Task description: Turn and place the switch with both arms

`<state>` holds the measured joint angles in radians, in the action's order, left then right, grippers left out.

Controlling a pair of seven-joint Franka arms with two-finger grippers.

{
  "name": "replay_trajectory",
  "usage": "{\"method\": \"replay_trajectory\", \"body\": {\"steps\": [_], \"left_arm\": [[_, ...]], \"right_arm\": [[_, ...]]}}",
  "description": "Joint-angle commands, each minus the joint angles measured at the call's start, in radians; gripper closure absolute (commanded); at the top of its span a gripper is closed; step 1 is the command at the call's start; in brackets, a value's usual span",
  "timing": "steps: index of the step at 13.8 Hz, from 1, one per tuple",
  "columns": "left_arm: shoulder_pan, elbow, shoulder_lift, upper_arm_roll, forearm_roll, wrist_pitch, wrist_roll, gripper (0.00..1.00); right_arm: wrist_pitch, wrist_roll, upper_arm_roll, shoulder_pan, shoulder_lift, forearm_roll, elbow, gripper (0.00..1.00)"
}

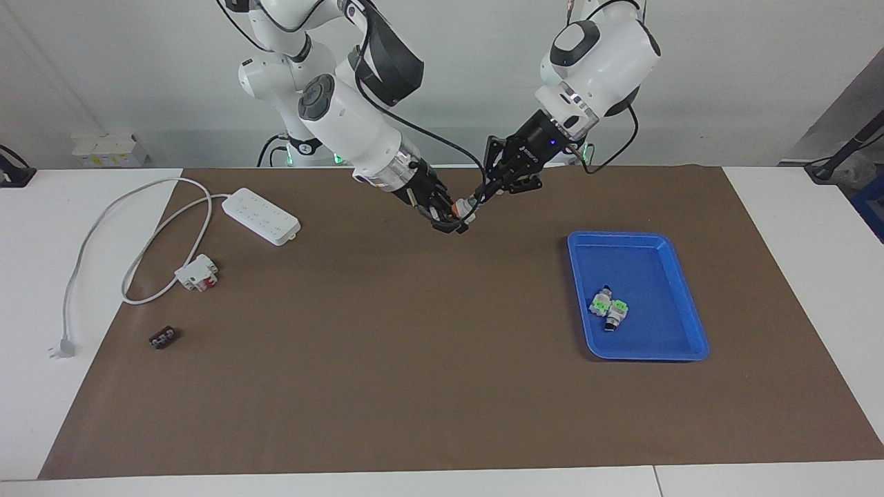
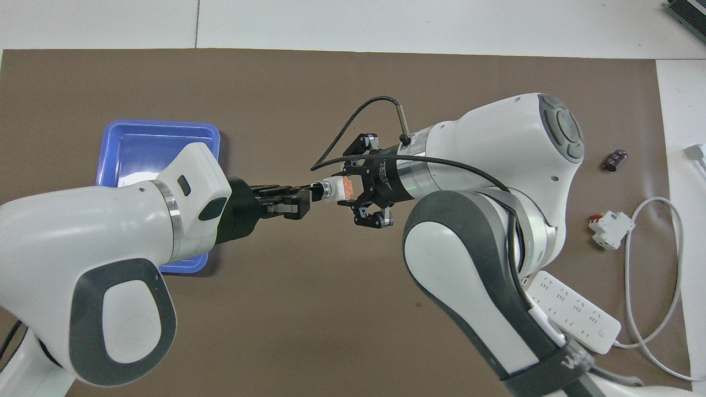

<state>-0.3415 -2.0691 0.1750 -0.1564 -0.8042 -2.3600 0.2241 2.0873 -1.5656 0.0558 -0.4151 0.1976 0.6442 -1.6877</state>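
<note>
Blue tray [image 1: 680, 276] with two green switches [image 1: 608, 308]; power strip [image 1: 261, 216]

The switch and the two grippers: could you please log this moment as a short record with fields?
switch: in the air over the brown mat, orange end toward the right gripper
left gripper: shut on the switch's black knob end
right gripper: shut on the switch's body
blue tray: toward the left arm's end of the table, holds two green switches
placing: not yet done

Two switches [image 1: 608, 308] in tray [image 1: 680, 290], power strip [image 1: 262, 215] — right arm's end
</note>
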Motion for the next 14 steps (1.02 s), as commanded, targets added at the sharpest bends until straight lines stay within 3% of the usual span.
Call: {"method": "replay_trajectory", "body": {"steps": [1,6,14], "left_arm": [[-0.022,-0.017,0.008,0.012,0.071,0.037,0.165,1.00],[-0.022,-0.017,0.015,0.012,0.247,0.157,0.383,1.00],[-0.014,-0.016,0.020,0.014,0.252,0.197,0.411,1.00]], "right_arm": [[0.022,-0.013,0.001,0.001,-0.017,0.003,-0.003,1.00],[0.022,-0.013,0.001,0.001,-0.017,0.002,-0.003,1.00],[0.019,-0.013,0.001,0.002,-0.018,0.000,-0.004,1.00]]}}
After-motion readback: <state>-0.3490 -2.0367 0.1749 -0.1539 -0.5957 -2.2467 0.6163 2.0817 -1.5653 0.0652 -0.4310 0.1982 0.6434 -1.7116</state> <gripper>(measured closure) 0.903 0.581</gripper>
